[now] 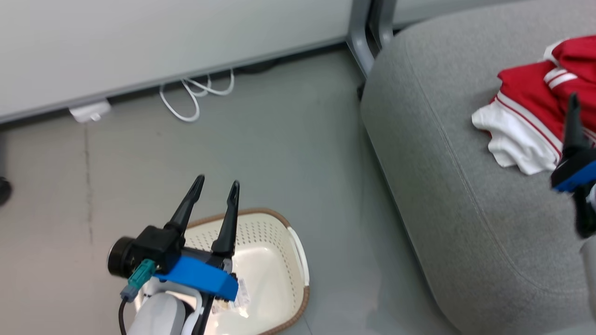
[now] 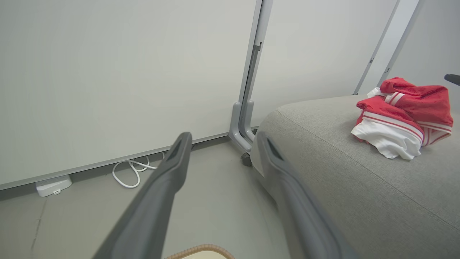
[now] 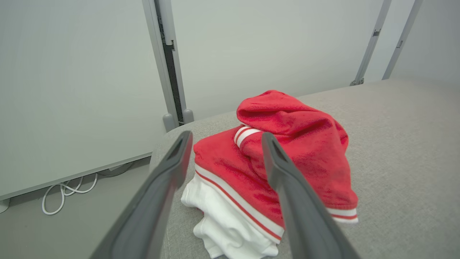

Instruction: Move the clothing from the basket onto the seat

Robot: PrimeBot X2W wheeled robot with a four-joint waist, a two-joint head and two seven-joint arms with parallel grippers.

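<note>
The clothing (image 1: pixel 526 107), two red garments with white panels and stripe trim, lies heaped on the seat (image 1: pixel 465 195), a light-grey sofa at the right. My right gripper (image 3: pixel 226 138) hovers just in front of the heap, open, with nothing between its fingers; one dark finger (image 1: pixel 573 121) rises at the right edge of the head view. The cream basket (image 1: pixel 298 253) with a brown rim stands on the floor at the bottom centre, its bare bottom and barcode sticker showing. Above it my left gripper (image 1: pixel 217 182) is open and holds nothing. The left wrist view shows the clothing (image 2: pixel 402 115) on the seat (image 2: pixel 341 180).
A pale partition wall (image 1: pixel 163 37) runs along the back, with grey metal posts (image 1: pixel 363 42) beside the sofa's corner. A looped white cable (image 1: pixel 191 95) and a white plug box (image 1: pixel 91 111) lie at its foot. Grey floor (image 1: pixel 288 153) separates basket and sofa.
</note>
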